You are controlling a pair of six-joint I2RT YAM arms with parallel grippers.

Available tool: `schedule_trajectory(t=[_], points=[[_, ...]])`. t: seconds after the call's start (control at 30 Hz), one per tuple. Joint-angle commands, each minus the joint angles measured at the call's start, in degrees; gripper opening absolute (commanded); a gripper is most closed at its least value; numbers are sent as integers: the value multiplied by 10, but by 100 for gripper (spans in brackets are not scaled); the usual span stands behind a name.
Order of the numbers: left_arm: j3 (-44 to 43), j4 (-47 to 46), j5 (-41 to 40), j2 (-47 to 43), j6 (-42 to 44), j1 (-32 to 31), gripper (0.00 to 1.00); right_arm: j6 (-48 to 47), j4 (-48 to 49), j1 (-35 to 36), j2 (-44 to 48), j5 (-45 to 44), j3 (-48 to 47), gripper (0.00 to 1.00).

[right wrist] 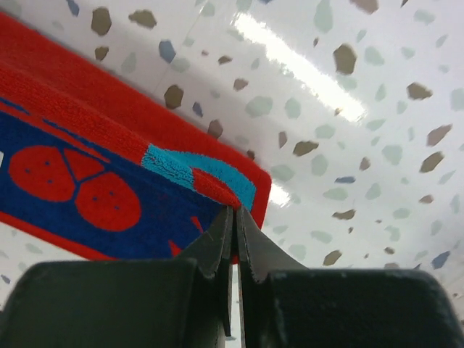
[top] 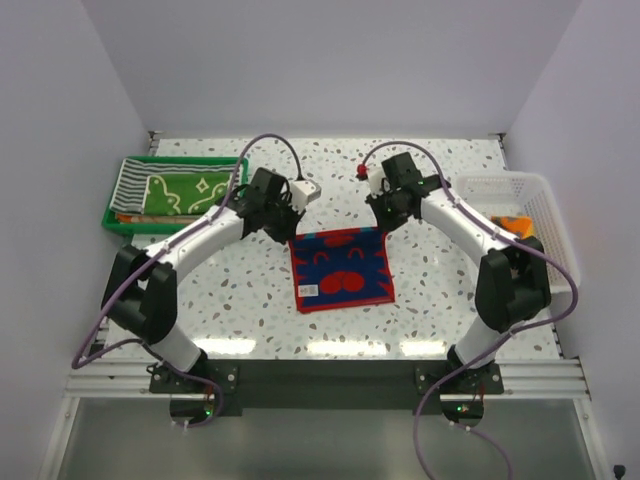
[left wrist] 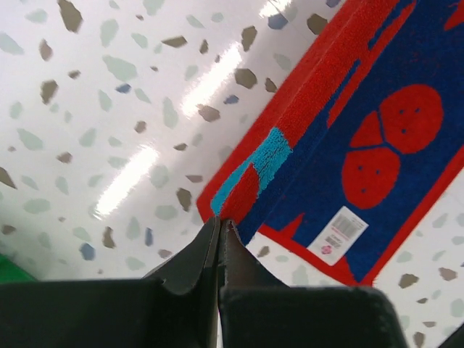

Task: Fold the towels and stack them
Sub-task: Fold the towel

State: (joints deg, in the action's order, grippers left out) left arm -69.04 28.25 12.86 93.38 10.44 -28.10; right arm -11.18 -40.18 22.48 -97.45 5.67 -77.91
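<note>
– The red and blue soft cloth towel (top: pixel 342 268), where is it found?
– It is spread on the speckled white table (top: pixel 240 300), reaching back from the tips of both grippers toward the arm bases. Its far edge is pinched at both corners.
– How are the grippers seen?
– The left gripper (left wrist: pixel 220 226) is squeezed tight on one corner, right at its tips. The right gripper (right wrist: pixel 234 212) is squeezed tight on the other corner. Hardly any gap is left between the fingers. Near each tip the edge is turned up a little, so the light blue underside is shown.
– What is done so far?
– A black-and-white striped towel (top: pixel 132 180) and a green towel with white drawings (top: pixel 190 192) are seen lying in the green plastic tray (top: pixel 180 159), out past the left gripper's outer side. They look to be put away already.
– And what is left?
– The held towel is not folded yet. An orange towel (top: pixel 515 224) is seen in the white mesh basket (top: pixel 500 183), out past the right gripper's outer side. So part of the job is thought to be done, and a good part is left.
</note>
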Motion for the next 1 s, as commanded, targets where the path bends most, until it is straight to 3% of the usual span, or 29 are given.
schedule_trajectory(t=[0.0, 0.4, 0.97], points=[[51, 30, -20, -46, -72, -8, 0, 72, -4, 3, 45, -56, 52, 0], [166, 18, 48, -119, -237, -62, 0, 151, 15, 24, 140, -58, 195, 0], [210, 26, 48, -121, -293, -67, 0, 172, 5, 28, 156, -22, 223, 0]])
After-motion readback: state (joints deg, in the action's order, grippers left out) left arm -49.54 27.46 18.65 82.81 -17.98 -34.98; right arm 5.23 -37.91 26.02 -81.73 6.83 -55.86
